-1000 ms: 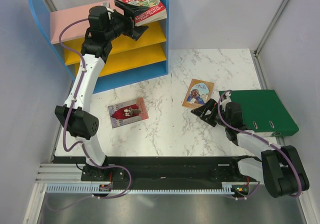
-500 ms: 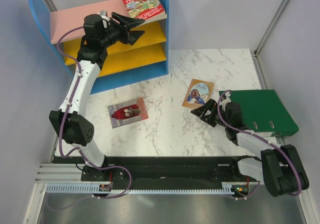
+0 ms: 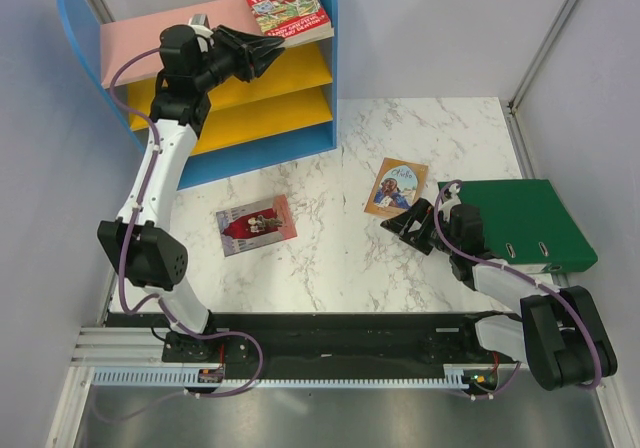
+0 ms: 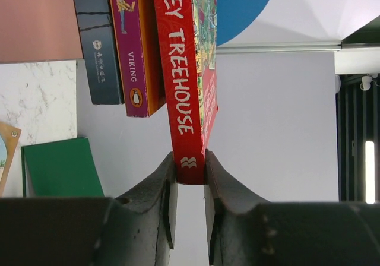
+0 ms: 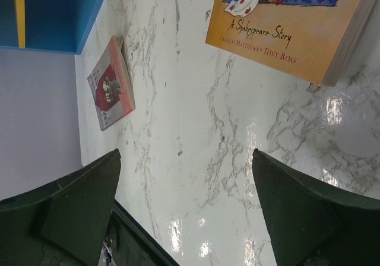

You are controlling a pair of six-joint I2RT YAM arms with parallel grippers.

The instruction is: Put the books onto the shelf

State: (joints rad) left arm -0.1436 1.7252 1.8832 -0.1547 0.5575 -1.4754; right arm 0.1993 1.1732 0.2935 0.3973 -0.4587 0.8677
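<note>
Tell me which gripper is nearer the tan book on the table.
Right. The right gripper lies beside the tan book, not touching; the left gripper is at the shelf, clamping the red Treehouse book.

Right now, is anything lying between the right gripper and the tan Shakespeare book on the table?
Nothing visible does. The right gripper hangs open just short of the tan book, with only bare marble table between its fingers and the book's near edge. The pink-red book lies well off to one side.

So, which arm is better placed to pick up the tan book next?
Right. The right tool, open, sits just beside the tan book; the left tool is up at the shelf, closed on the red Treehouse book.
</note>
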